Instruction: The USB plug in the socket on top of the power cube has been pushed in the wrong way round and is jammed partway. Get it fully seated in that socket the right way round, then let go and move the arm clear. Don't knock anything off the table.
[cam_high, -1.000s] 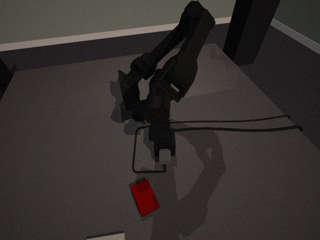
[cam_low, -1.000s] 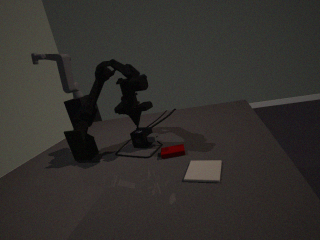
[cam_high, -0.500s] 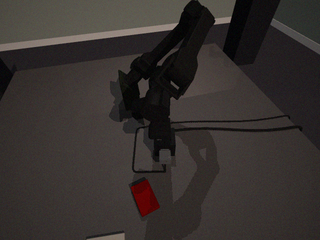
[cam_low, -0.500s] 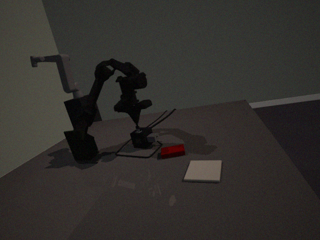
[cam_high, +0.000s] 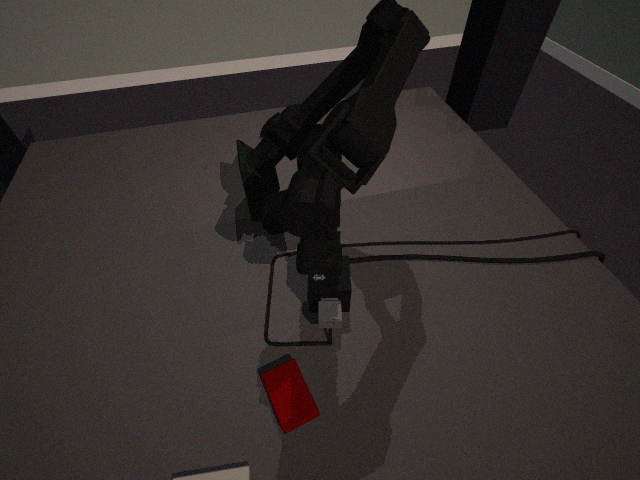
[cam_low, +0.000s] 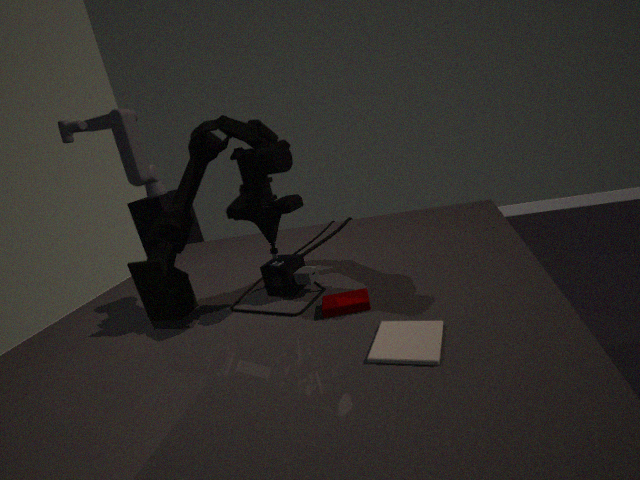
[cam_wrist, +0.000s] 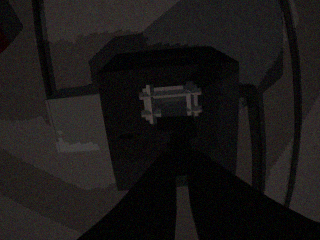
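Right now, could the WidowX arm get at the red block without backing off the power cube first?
Probably not: its jaws are shut on something at the top of the power cube. The red block itself looks uncovered.

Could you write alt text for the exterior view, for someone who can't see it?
A dark robot arm bends over a table in a dim room, its pincer pointing down at the top of a small black cube. Nearby are a tilted-looking red block and a flat pale square.
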